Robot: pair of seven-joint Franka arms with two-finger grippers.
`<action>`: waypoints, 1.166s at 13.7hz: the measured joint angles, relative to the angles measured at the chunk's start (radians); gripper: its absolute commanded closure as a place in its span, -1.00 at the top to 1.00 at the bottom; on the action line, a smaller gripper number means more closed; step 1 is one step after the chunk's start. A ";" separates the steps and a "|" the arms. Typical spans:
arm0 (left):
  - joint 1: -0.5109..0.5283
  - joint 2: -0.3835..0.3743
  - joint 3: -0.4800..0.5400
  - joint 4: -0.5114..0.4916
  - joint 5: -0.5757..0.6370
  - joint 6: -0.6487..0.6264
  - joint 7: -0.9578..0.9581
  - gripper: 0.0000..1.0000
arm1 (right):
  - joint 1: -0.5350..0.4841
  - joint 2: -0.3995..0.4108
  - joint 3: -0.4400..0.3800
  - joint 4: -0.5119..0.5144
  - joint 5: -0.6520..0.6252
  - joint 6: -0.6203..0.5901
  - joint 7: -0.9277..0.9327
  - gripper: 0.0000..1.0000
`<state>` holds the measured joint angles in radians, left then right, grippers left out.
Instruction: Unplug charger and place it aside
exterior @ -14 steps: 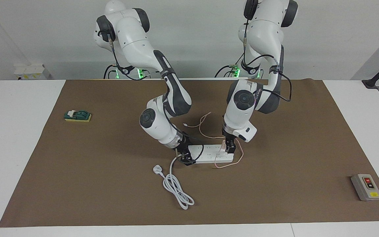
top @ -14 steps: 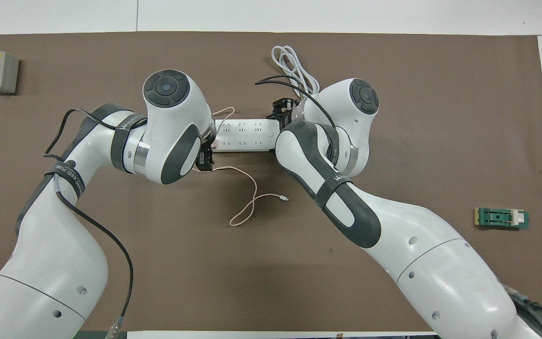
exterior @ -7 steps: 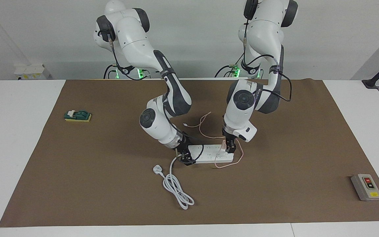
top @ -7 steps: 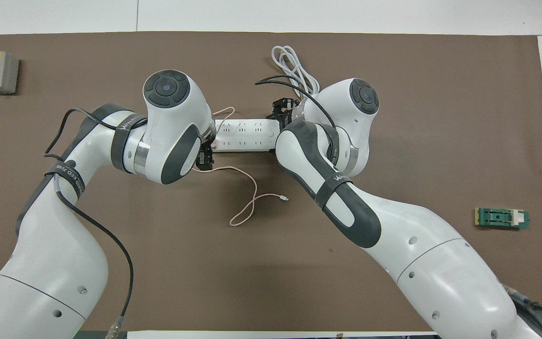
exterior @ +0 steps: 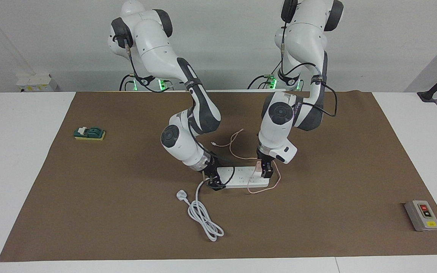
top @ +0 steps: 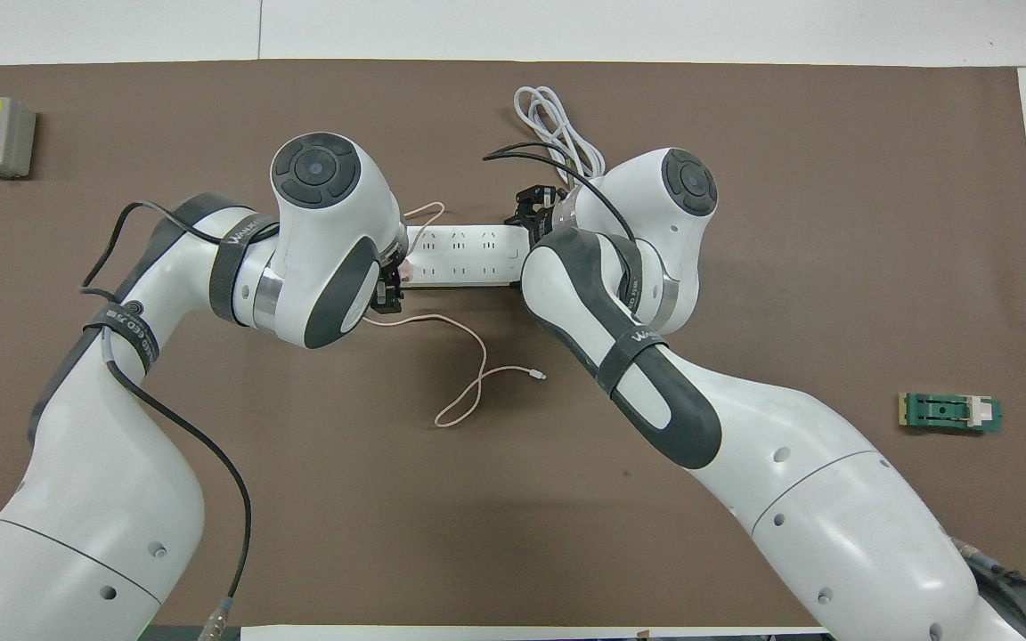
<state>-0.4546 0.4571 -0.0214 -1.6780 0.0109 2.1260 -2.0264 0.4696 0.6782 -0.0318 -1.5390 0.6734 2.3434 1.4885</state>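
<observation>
The pale pink charger stands at the end of the white power strip toward the left arm's end of the table. My left gripper comes straight down and is starting to close around it. In the overhead view only a sliver of the charger shows beside the left gripper. Its thin pink cable loops on the mat nearer to the robots and ends in a small connector. My right gripper is shut on the strip's other end, where the thick white cord leaves it.
The strip's white three-pin plug and coiled cord lie farther from the robots. A green block on a yellow pad sits toward the right arm's end. A grey switch box sits toward the left arm's end.
My left wrist and gripper have shifted very slightly, and the gripper has started to close. The right arm and the strip have not moved.
</observation>
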 measured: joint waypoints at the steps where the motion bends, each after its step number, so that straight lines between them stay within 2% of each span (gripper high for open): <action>1: 0.000 0.000 0.000 0.000 0.002 0.000 0.000 0.38 | 0.000 0.000 0.000 0.000 0.000 0.000 0.000 -1.00; 2: 0.000 0.000 0.000 -0.002 0.002 0.000 0.000 0.17 | 0.000 0.000 0.000 0.000 0.000 0.000 0.000 -1.00; 3: 0.000 0.000 0.000 -0.007 0.003 0.000 -0.001 -0.23 | 0.000 0.000 0.000 0.000 0.000 0.000 0.000 -1.00; 5: -0.003 0.000 0.000 -0.016 0.003 -0.001 -0.001 -0.88 | 0.000 0.000 0.000 0.000 0.000 0.000 0.000 -1.00; 6: -0.008 0.000 0.000 -0.018 0.004 -0.002 -0.001 -1.00 | 0.000 0.000 0.000 0.000 0.000 0.000 0.000 -1.00; 16: -0.012 0.000 0.004 -0.016 0.022 0.012 0.000 -1.00 | 0.000 0.000 0.000 0.000 0.000 0.000 -0.004 -1.00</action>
<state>-0.4671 0.4576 -0.0172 -1.6940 0.0327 2.1381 -2.0265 0.4694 0.6782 -0.0318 -1.5392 0.6737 2.3434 1.4849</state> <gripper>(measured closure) 0.678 0.075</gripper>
